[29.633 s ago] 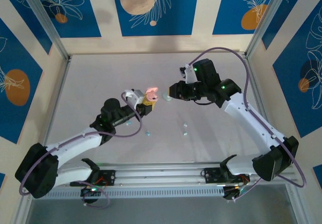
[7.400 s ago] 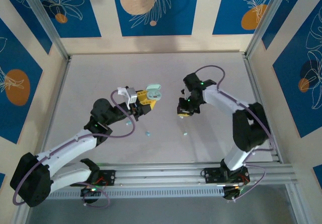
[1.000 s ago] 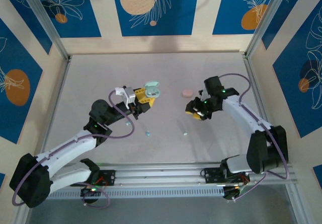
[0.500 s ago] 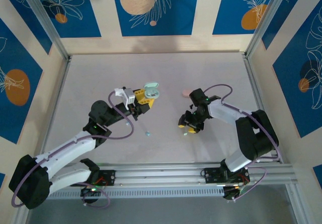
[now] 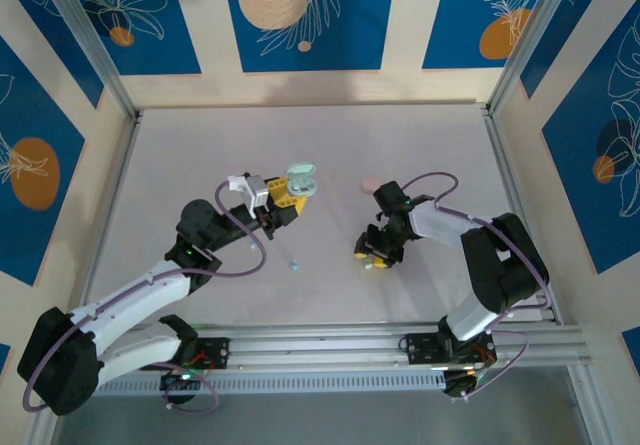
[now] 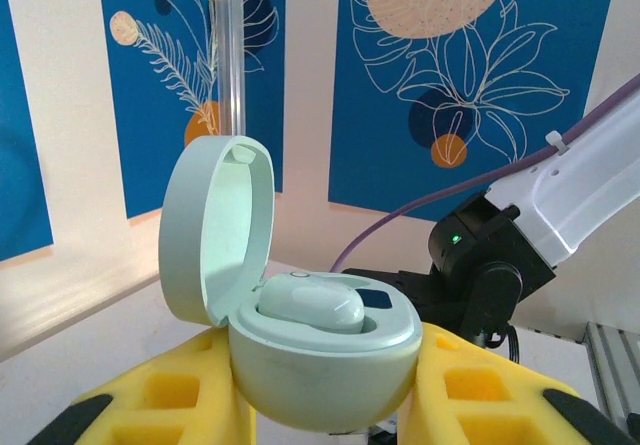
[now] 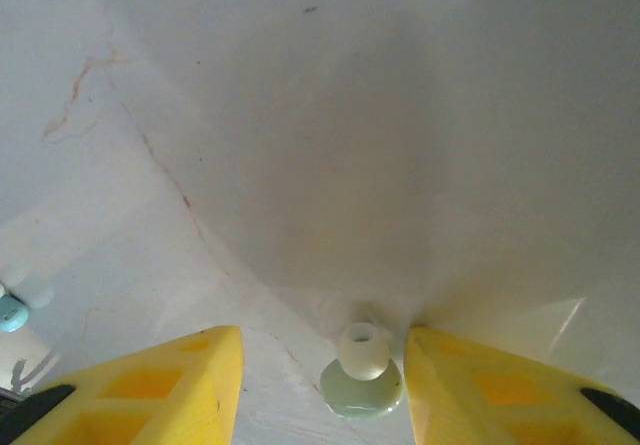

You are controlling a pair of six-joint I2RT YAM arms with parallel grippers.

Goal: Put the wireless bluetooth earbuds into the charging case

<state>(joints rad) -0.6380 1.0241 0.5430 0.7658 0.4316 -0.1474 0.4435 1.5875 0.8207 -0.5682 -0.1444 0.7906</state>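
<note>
Right wrist view: my right fingers (image 7: pixel 170 390) have dropped to the counter (image 7: pixel 300 115), spread astride a tiny mint-white rounded plastic earbud (image 7: pixel 361 370); grasp pending. Left fingers (image 6: pixel 160 405) pinch the open mint-green pebble-shaped case (image 6: pixel 320 365)

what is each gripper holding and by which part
Left gripper clamps the open mint case by its lower shell. Right gripper holds nothing; a mint earbud lies between its open jaws.

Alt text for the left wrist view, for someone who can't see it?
An open mint case, its lid hinged up on the left, is clamped between the yellow fingers of the left pincer, with one pale earbud lying inside. Behind it on the right is the right arm, in front of blue floral wall panels.
</note>
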